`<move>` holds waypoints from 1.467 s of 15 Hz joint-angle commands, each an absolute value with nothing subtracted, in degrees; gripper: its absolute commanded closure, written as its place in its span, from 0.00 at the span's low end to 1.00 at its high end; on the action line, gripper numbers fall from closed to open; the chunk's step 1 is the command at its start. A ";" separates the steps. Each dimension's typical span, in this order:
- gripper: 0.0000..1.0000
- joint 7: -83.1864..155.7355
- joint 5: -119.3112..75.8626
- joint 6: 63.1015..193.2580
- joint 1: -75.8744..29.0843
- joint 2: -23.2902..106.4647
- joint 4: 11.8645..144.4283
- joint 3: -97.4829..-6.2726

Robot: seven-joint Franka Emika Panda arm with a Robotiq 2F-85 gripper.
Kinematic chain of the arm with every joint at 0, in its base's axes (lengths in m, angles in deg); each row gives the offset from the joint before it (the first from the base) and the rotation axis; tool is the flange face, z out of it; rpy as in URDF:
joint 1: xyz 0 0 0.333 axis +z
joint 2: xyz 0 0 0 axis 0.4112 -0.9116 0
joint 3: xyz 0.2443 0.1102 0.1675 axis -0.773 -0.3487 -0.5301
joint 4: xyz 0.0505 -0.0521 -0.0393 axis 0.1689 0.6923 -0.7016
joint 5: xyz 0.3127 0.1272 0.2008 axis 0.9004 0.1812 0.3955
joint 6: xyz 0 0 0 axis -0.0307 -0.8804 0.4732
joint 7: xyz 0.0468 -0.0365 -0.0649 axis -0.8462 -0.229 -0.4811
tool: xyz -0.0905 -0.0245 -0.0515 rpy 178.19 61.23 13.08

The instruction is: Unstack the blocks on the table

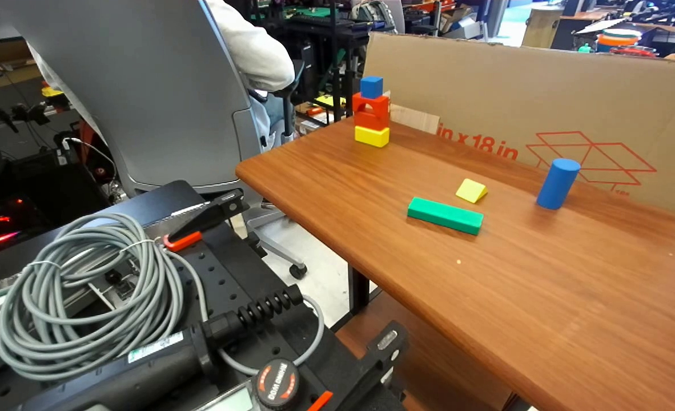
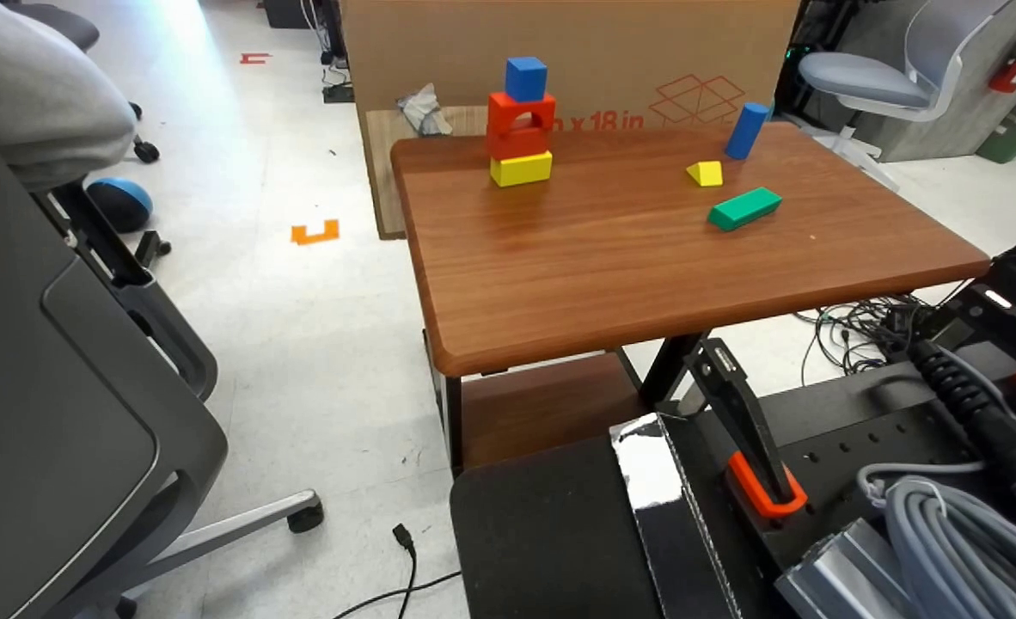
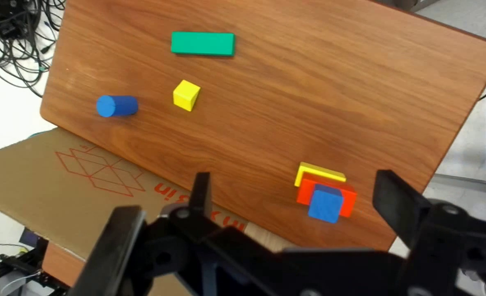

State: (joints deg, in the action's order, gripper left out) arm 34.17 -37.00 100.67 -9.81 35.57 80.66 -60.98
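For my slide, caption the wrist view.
Black gripper, open in the foreground; beyond it, a blue cube tops stacked red and yellow blocks on a brown wooden table.

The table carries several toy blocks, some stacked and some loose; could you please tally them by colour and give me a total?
Blue: 2 (cube, cylinder)
Red: 2 (arch, plain block under it)
Yellow: 2 (base block, wedge)
Green: 1 (long bar)
Total: 7
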 commanded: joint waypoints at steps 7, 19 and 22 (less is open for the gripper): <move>0.00 34.61 -32.99 111.86 -12.73 35.23 86.66 -61.88; 0.00 31.67 -31.80 112.71 -12.30 25.26 79.97 -62.40; 0.00 30.65 -31.14 112.22 -12.24 22.46 76.74 -62.53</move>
State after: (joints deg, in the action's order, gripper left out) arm 32.83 -32.73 113.83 -12.37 25.77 81.63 -62.33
